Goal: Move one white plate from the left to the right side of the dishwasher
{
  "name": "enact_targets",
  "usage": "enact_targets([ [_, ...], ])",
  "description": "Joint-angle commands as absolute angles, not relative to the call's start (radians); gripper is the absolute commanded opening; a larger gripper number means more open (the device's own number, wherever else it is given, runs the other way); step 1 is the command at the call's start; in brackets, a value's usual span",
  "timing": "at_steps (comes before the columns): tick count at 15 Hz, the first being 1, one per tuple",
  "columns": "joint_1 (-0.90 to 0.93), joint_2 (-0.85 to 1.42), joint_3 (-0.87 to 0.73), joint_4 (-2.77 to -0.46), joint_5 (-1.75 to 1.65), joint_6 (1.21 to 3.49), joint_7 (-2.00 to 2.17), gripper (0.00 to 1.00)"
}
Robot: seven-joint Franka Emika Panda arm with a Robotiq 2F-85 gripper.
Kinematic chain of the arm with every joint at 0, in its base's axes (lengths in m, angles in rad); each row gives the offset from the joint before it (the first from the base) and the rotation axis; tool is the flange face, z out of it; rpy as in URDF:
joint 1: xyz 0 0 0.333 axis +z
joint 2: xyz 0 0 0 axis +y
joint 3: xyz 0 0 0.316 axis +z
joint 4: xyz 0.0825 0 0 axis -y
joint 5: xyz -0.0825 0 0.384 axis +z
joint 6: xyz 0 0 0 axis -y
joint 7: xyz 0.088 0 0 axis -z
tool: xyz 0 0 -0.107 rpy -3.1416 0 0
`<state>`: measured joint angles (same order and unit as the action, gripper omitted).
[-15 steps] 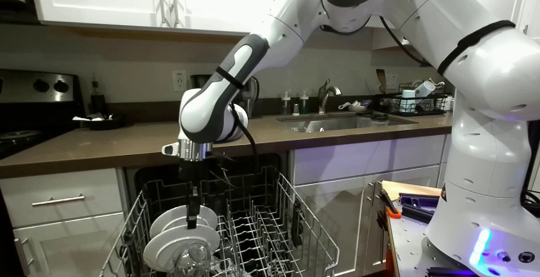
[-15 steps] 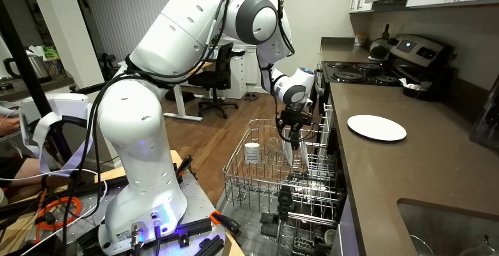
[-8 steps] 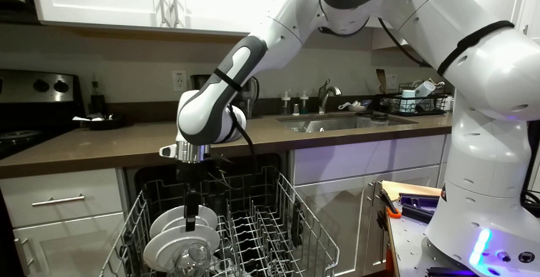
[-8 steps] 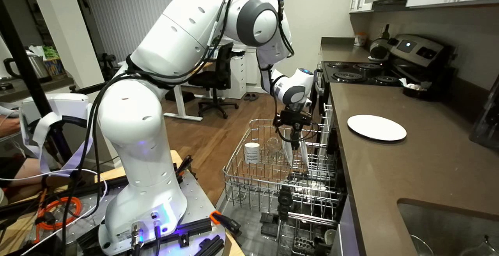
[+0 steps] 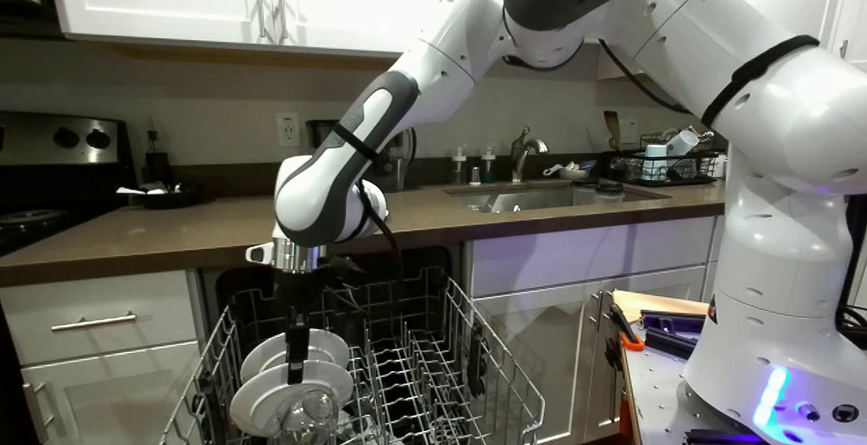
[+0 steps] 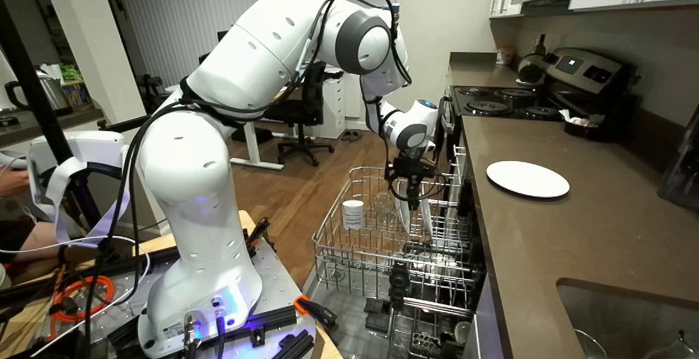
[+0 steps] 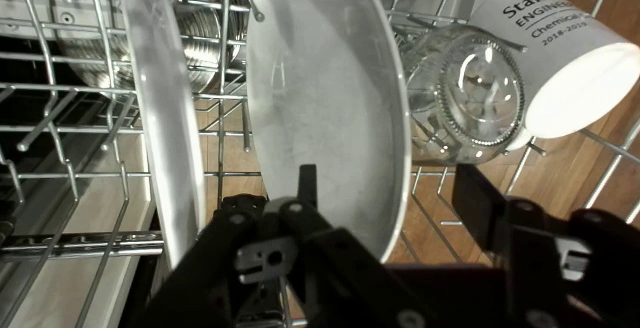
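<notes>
White mug (image 7: 550, 63), wrist view: four dark lines on the outer wall read "Stanf…", "ENGINEE…" in capitals, "Chemical…" and "2018-2019" (ends of the first three not legible). In an exterior view, its lettering (image 6: 354, 219) is too small to read.

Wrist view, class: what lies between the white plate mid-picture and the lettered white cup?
A clear glass lies between the white plate and the lettered white cup, as the wrist view shows.

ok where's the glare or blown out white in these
In the wrist view, one end of the printed cup looks blown out and the clear glass carries small highlights; in an exterior view, the plate on the counter looks flat white.
</notes>
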<state>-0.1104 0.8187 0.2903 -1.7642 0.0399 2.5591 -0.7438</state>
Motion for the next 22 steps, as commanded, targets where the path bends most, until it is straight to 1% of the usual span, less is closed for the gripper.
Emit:
enact_targets([
  [1,-0.086,0.851,0.265,-1.721,0.019,2.547,-0.734,0.39],
  [6,-0.090,0.857,0.267,-1.717,0.023,2.541,-0.738,0.08],
  [7,-0.093,0.852,0.271,-1.721,0.026,2.537,-0.739,0.08],
  [8,-0.094,0.848,0.273,-1.723,0.028,2.534,-0.738,0.05],
  [9,-0.099,0.843,0.277,-1.727,0.031,2.533,-0.740,0.05],
  [10,-0.105,0.835,0.281,-1.731,0.035,2.530,-0.745,0.09],
  [17,-0.130,0.774,0.294,-1.770,0.049,2.488,-0.753,0.09],
  [22,-0.113,0.683,0.264,-1.806,0.046,2.392,-0.721,0.09],
])
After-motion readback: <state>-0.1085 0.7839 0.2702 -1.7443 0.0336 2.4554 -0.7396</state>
